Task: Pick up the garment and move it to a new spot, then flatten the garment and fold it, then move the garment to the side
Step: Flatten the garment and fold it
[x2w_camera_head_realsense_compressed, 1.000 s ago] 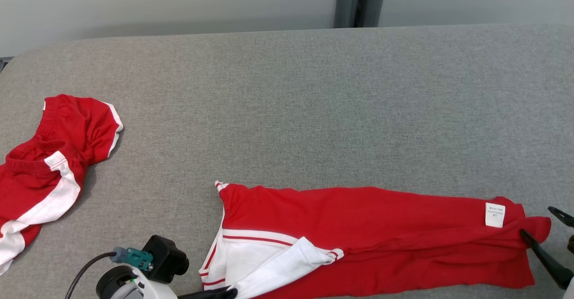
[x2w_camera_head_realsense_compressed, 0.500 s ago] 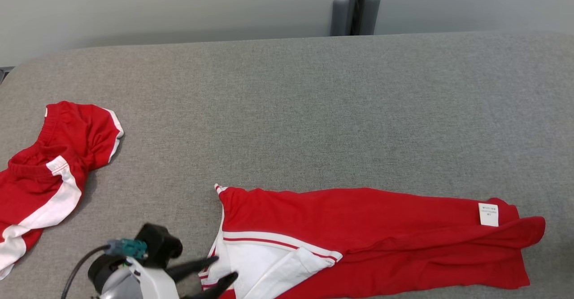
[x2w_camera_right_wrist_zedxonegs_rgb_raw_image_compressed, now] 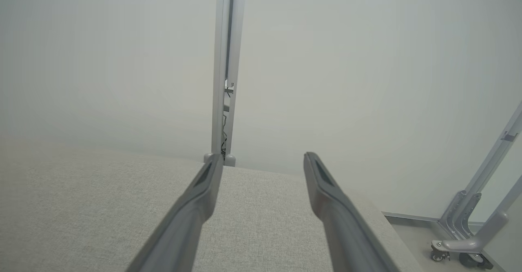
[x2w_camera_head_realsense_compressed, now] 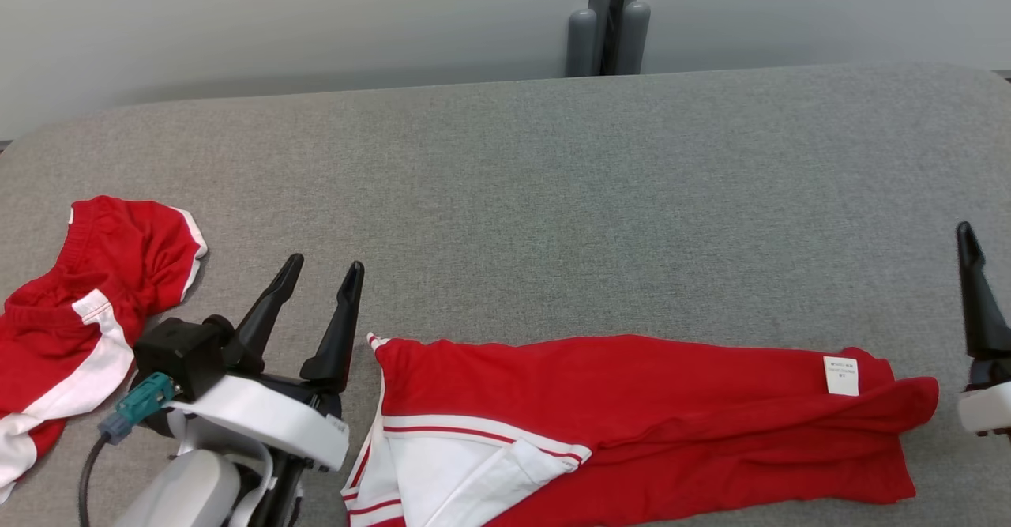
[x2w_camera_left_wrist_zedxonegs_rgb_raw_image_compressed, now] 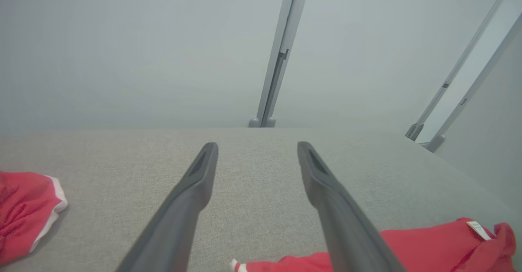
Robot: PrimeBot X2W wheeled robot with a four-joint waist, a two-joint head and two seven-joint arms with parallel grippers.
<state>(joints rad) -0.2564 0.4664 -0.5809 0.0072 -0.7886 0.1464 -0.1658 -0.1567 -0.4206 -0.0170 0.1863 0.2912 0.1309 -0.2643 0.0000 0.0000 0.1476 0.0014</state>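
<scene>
The garment (x2w_camera_head_realsense_compressed: 632,416), red with white panels and thin red stripes, lay flattened in a long band along the counter's (x2w_camera_head_realsense_compressed: 553,195) near edge. It ran from just left of the counter's middle almost to its right end. A white label (x2w_camera_head_realsense_compressed: 841,374) showed on the part nearest the counter's right end. At the other end, by the near edge, a white flap was turned over.

The left claw (x2w_camera_head_realsense_compressed: 326,263) was over the near left part of the counter, just beside the garment's striped corner. Its two dark fingers were spread apart, with none of the cloth between them. The right claw (x2w_camera_right_wrist_zedxonegs_rgb_raw_image_compressed: 263,158) was at the counter's right end, its fingers also spread wide and pinching nothing, apart from the cloth.

A second red and white piece of clothing (x2w_camera_head_realsense_compressed: 87,298) lay crumpled at the counter's left end. A grey post (x2w_camera_head_realsense_compressed: 604,29) stood behind the counter's far edge, near its middle.
</scene>
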